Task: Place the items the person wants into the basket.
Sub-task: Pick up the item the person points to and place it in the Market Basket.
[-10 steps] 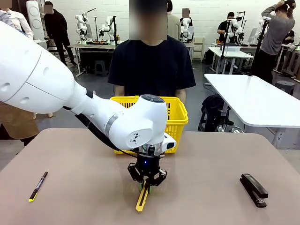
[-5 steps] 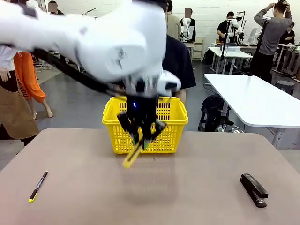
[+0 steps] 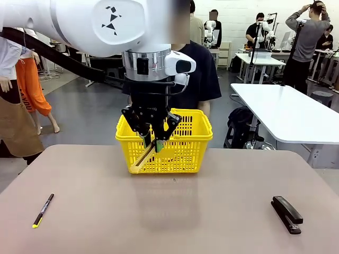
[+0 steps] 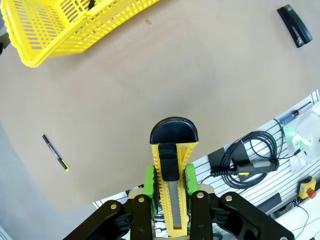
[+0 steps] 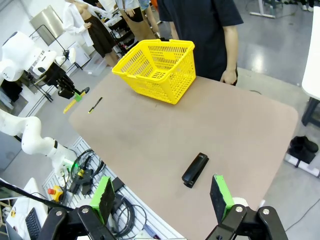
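Observation:
My left gripper (image 3: 155, 141) is shut on the yellow-and-black utility knife (image 3: 142, 160), holding it in the air in front of the yellow basket's (image 3: 186, 154) near wall. The knife hangs slanted, its lower end down to the left. In the left wrist view the knife (image 4: 170, 150) sits clamped between the green pads (image 4: 149, 181), high over the table, with the basket (image 4: 47, 35) at the upper left. My right gripper (image 5: 162, 197) stands open with nothing between its fingers, well above the table's near right side. The person (image 3: 175, 69) stands behind the basket.
A thin black pen with a yellow tip (image 3: 42, 210) lies at the near left of the table. A black stapler (image 3: 286, 214) lies at the near right. A white table (image 3: 291, 114) stands off to the right.
My left arm has lifted the utility knife off the table and carried it up and back, from the table's near middle to just in front of the basket.

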You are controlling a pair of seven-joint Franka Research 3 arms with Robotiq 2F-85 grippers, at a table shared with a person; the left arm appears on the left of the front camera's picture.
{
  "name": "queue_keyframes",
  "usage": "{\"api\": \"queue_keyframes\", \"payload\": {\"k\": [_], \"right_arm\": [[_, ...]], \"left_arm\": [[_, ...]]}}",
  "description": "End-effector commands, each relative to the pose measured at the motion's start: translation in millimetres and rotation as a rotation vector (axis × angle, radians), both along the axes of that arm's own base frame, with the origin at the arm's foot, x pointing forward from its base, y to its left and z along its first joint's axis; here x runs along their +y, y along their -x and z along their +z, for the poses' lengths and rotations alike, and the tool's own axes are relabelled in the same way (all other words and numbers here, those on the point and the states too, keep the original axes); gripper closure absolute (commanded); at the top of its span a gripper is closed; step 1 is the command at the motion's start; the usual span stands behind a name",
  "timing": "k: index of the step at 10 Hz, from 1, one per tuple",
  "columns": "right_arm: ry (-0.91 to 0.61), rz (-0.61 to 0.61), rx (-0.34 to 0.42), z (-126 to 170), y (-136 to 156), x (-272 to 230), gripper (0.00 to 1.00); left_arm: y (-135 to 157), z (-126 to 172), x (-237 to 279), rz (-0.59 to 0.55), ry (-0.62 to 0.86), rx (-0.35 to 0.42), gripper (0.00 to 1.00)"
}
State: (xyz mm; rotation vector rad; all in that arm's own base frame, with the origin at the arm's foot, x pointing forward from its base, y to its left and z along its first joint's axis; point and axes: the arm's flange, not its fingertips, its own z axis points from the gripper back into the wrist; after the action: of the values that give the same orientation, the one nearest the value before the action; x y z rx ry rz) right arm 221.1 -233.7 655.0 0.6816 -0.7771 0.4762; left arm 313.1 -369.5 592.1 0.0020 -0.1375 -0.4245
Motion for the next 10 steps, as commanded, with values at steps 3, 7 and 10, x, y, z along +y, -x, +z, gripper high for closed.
{"api": "queue_keyframes", "payload": {"k": [3, 7, 10], "right_arm": [[-0.009, 0.014, -0.019, 2, 0, -1, 0.00], [-0.009, 0.014, -0.019, 2, 0, -1, 0.00], [-0.009, 0.014, -0.019, 2, 0, -1, 0.00]], "left_arm": [[-1, 5, 1, 0.009, 0.012, -0.006, 1.00], [-43, 31, 0, -0.019, 0.021, -0.015, 0.73], [-154, 77, 3, -0.251, -0.040, -0.108, 0.73]]}}
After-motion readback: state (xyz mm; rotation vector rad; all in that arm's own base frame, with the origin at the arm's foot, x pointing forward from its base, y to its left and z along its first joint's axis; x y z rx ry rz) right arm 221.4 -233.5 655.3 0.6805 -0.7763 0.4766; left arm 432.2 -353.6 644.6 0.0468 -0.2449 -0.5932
